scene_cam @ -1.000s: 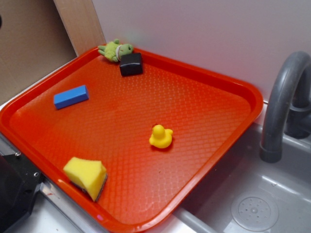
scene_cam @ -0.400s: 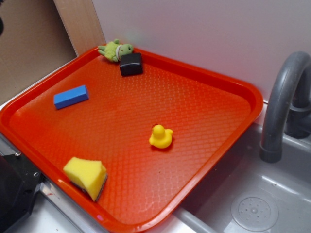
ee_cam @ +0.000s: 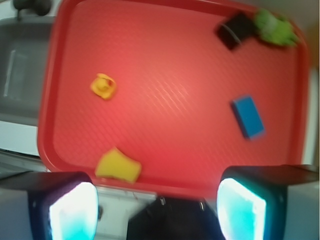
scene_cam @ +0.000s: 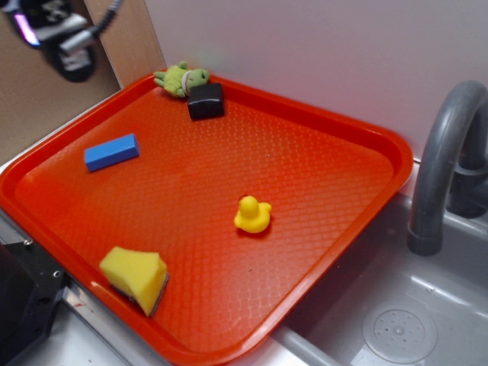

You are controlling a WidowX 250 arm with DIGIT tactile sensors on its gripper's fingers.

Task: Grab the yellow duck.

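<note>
My pincer (ee_cam: 157,207) hangs high above the red tray (ee_cam: 170,175), its two fingers (ee_cam: 70,207) spread wide apart with nothing between them. In the exterior view my pincer (scene_cam: 53,34) shows only as a blurred dark shape at the top left corner, off beyond the tray's (scene_cam: 396,164) far left edge. From my wrist I look straight down on everything. The yellow duck (ee_cam: 103,86) sits alone on the tray floor, well apart from me, nearer the side by the sink (scene_cam: 396,320); in the exterior view the yellow duck (scene_cam: 252,215) stands upright right of the tray's middle. A yellow sponge (ee_cam: 118,166) lies near the tray's near rim, a blue block (ee_cam: 248,116) sits apart, and a black block (ee_cam: 234,30) touches a green plush frog (ee_cam: 274,27) in the far corner.
</note>
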